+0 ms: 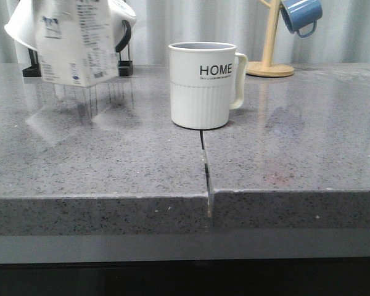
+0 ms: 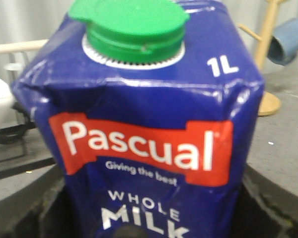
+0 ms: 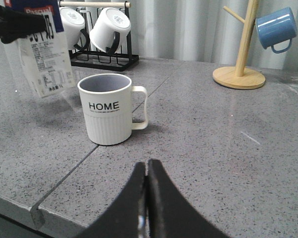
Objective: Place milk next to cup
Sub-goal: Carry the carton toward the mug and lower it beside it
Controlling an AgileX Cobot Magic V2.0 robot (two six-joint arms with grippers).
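Front view first: a tall white milk carton with small print down its side (image 1: 74, 46) hangs tilted above the left rear of the speckled grey stone countertop (image 1: 98, 160), its base clear of the surface and its blurred reflection lying beneath it. Well to its right, near the middle of the counter, stands the large white ceramic mug lettered "HOME" (image 1: 203, 83), upright, ribbed on its lower half, handle turned to the right; carton and mug are well apart, with bare stone between them. From the left wrist camera the carton fills nearly everything: dark blue top, green screw cap (image 2: 131, 29), a red "Pascual" band and "WHOLE MILK" below it. The left gripper's dark fingers (image 2: 268, 218) show at either lower edge of the carton, pinching it between them. The right wrist camera shows the right gripper (image 3: 147, 198) high over the near edge of the counter, its two black jaws pressed together on nothing, the mug ahead of it. Behind the carton a black wire rack (image 3: 104, 59) holds white mugs with black handles (image 3: 109, 25), and at the far right a blue mug (image 1: 301, 15) hangs on a pale wooden mug tree (image 1: 270, 61).
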